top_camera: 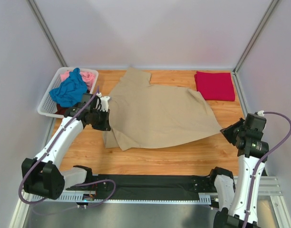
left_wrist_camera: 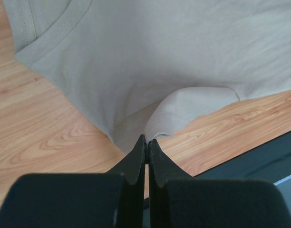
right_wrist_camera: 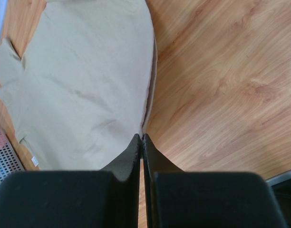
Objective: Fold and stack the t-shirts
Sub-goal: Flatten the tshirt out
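Observation:
A tan t-shirt [top_camera: 160,116] lies spread across the middle of the wooden table, lifted at its left and right edges. My left gripper [top_camera: 106,118] is shut on its left edge; in the left wrist view the cloth [left_wrist_camera: 150,71] hangs from the pinched tips [left_wrist_camera: 147,142]. My right gripper [top_camera: 226,130] is shut on its right corner; in the right wrist view the hem [right_wrist_camera: 88,85] runs into the closed tips [right_wrist_camera: 142,138]. A folded crimson t-shirt [top_camera: 214,85] lies at the back right. A blue t-shirt [top_camera: 69,90] and a pink one [top_camera: 88,76] are heaped in the basket.
A white lattice basket [top_camera: 45,107] stands at the back left, close to my left arm. A black mat [top_camera: 155,183] runs along the table's near edge between the arm bases. Grey walls enclose the back and sides.

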Robot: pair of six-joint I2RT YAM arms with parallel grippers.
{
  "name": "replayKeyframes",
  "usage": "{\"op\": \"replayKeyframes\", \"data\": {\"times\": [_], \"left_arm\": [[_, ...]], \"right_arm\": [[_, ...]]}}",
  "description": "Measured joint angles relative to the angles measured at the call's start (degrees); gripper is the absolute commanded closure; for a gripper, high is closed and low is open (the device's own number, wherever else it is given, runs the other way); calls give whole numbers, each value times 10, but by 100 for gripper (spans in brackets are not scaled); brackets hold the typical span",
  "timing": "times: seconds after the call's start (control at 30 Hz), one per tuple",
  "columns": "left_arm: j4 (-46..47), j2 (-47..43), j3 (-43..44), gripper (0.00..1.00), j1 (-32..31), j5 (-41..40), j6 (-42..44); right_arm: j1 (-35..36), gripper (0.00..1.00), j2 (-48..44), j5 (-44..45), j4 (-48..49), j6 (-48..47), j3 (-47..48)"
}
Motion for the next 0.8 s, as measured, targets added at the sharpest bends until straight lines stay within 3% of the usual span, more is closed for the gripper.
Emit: {"op": "replayKeyframes", "data": {"times": [0.4, 0.8], "left_arm": [[8, 87, 38, 100, 0, -119, 1], [23, 230, 146, 100, 0, -159, -2]], "right_arm": [[1, 100, 157, 51, 83, 7, -31], [6, 100, 326, 82, 176, 8, -34]]}}
